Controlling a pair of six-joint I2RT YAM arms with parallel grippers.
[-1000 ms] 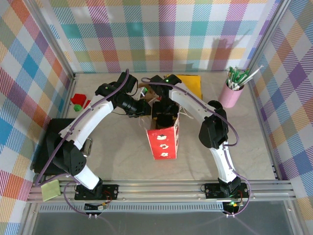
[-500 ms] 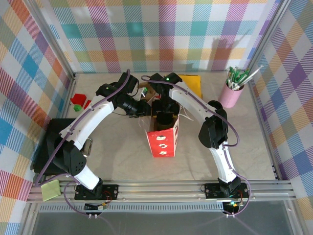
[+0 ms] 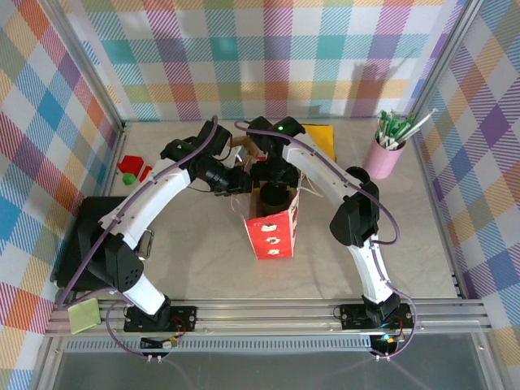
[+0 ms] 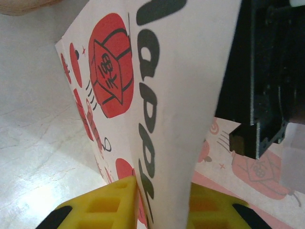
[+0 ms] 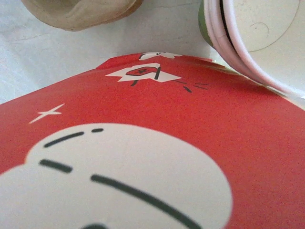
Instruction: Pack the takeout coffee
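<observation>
While the left claw [image 4: 160,204] clamps the red bag [image 3: 270,236], the right claw [image 3: 274,193] gapes.

paper bag [image 3: 270,234]: both grippers are covering its mouth from above; up close in the right wrist view its red print is blurring.
left gripper [image 4: 160,206]: the bottom edge is cutting off its yellow fingers [image 4: 102,206].
right gripper [image 3: 274,189]: its fingertips are merging into a dark mass, too small to tell.
pulp carrier [image 5: 81,12]: the top edge is cropping it.
nested cups [image 5: 257,38]: the top and right edges are cropping them.
yellow item [image 3: 318,135]: the right arm is hiding its left part.
pink holder [image 3: 383,161]: its green contents are showing too small to identify.
</observation>
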